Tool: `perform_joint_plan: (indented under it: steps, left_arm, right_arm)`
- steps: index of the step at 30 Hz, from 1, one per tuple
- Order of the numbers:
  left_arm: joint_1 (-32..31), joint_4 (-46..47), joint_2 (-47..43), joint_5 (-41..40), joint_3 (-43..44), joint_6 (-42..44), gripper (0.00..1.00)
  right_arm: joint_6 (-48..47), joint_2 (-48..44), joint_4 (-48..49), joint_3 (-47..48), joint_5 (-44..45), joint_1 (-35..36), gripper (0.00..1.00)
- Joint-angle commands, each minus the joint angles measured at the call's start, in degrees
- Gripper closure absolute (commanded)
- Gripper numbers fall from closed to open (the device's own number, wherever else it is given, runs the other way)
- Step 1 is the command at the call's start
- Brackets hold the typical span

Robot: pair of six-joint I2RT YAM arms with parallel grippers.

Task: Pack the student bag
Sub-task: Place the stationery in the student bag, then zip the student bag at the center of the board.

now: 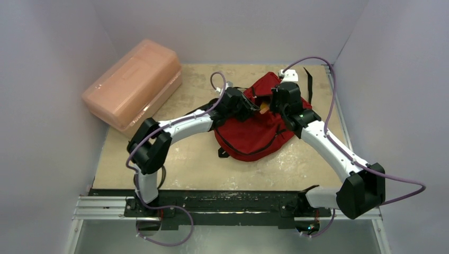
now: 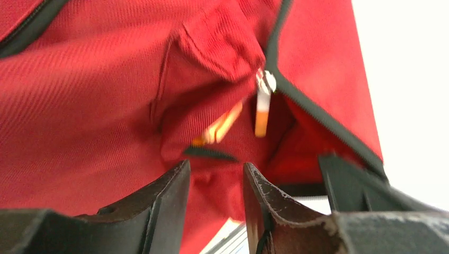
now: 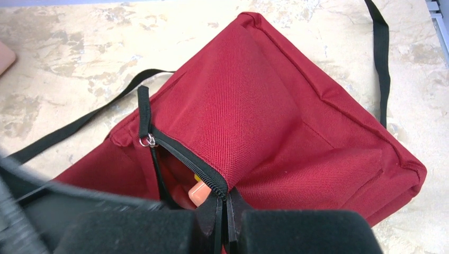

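Observation:
The student bag (image 1: 254,132), dark red with black zippers, lies on the table between both arms. My right gripper (image 3: 226,198) is shut on the black zipper edge of the bag (image 3: 254,106), holding its mouth open. Inside the mouth a peach-tipped item (image 3: 197,194) shows, and the zipper slider (image 3: 150,141) sits at the far end. My left gripper (image 2: 216,166) stands at the opening with its jaws apart and nothing between them; red fabric of the bag (image 2: 79,106) lies just beyond. Orange pencils (image 2: 222,124) show inside. From above, the left gripper (image 1: 253,105) and right gripper (image 1: 276,107) meet at the bag's top.
A pink translucent plastic box (image 1: 135,82) stands at the back left against the wall. Black straps (image 3: 382,58) trail from the bag onto the table. White walls close in on the left, back and right.

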Motion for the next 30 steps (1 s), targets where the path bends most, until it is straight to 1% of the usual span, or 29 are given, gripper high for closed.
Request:
perform_joint_plan:
  steps: [1,3,5,7,9,10,11,13,15,16,18,20,21,22,25,26,28,29,30]
  left_arm:
    - [0.2,4.2,-13.4,5.7,-7.6,17.2,0.59]
    - [1.2,3.4,-17.4,8.6,-10.7,25.6,0.57]
    - [2.7,-2.5,-21.0,8.6,-12.3,33.1,0.51]
    - [5.3,-9.3,-22.4,9.8,-11.3,39.4,0.45]
    - [8.6,-17.3,-21.0,12.9,-7.9,44.5,0.44]
    - [10.0,-20.1,-20.1,13.7,-6.7,47.4,0.44]
    - [11.0,-22.3,-19.1,13.8,-5.5,49.5,0.43]
    - [12.0,-27.2,-17.0,10.5,-2.7,52.9,0.42]
    - [12.3,-29.5,-14.5,7.4,-0.8,55.2,0.40]
    - [12.4,-30.6,-13.0,7.4,0.2,56.2,0.40]
    - [12.8,-30.6,-10.4,9.4,1.3,57.2,0.40]
    - [13.1,-27.1,-8.5,15.5,0.2,56.9,0.40]
    - [13.2,-25.2,-8.1,18.6,-0.6,56.3,0.42]
    - [13.2,-23.4,-7.8,21.3,-1.5,55.6,0.46]
    - [13.1,-16.8,-8.8,27.8,-6.4,52.7,0.65]
    - [13.1,-14.1,-9.8,29.5,-9.0,51.3,0.70]
    - [13.1,-7.8,-11.7,32.5,-15.0,48.2,0.84]
    - [13.1,-5.1,-12.8,33.8,-17.8,46.2,0.89]
    - [13.0,-1.8,-14.1,35.2,-20.8,44.2,0.93]
  right_arm:
    - [0.5,-1.5,0.1,3.4,2.1,0.0,1.00]
    - [1.1,-1.5,-1.3,3.6,2.8,0.1,1.00]
    - [1.9,-1.9,-2.0,2.9,2.7,0.0,1.00]
    - [2.0,-2.5,-2.0,1.6,1.0,0.0,1.00]
    - [2.4,-3.3,-1.4,-0.3,-0.7,0.0,1.00]
    - [2.6,-3.7,-0.6,-1.5,-1.4,0.1,0.97]
    - [2.6,-3.9,-0.1,-2.4,-1.6,0.0,0.96]
    - [2.6,-3.6,-0.6,-2.5,-2.7,0.1,0.95]
    - [2.7,-2.9,-1.5,-2.1,-5.3,0.1,0.93]
    - [2.7,-2.6,-1.7,-2.1,-6.4,0.1,0.92]
    - [2.9,-2.1,-1.6,-2.5,-8.6,0.1,0.88]
    - [2.8,-1.7,-1.6,-2.6,-10.7,0.1,0.83]
    - [2.3,-1.4,-2.0,-2.5,-12.0,0.1,0.80]
    - [1.3,-1.2,-2.6,-2.3,-13.2,0.1,0.76]
    - [-2.9,-0.9,-4.7,-1.3,-18.3,0.1,0.62]
    - [-3.3,-1.1,-5.5,-0.8,-19.3,0.1,0.59]
    - [-4.3,-1.6,-7.0,0.5,-20.7,0.1,0.56]
    - [-4.6,-2.0,-7.4,1.2,-21.4,0.2,0.54]
    - [-4.9,-2.3,-7.4,1.8,-22.0,0.2,0.51]
